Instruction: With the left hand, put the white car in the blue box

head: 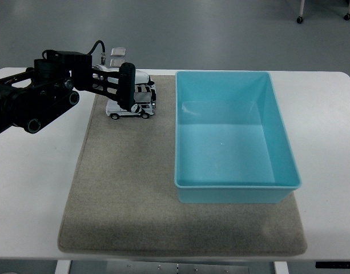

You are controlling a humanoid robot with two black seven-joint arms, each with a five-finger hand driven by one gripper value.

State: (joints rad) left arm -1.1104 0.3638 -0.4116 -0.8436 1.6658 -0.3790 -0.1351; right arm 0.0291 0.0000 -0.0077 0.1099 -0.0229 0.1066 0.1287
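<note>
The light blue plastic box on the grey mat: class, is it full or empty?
Empty. The light blue plastic box shows only its bare floor; the white toy car sits outside, left of it, on the grey mat.

Bright, even overhead light across the white table [334, 142], no harsh glare. A soft shadow sits under the blue box [232, 134] along its near edge on the grey mat [123, 194]. Focus is crisp throughout; the left hand [115, 85] reads dark, its detail swallowed.
</note>
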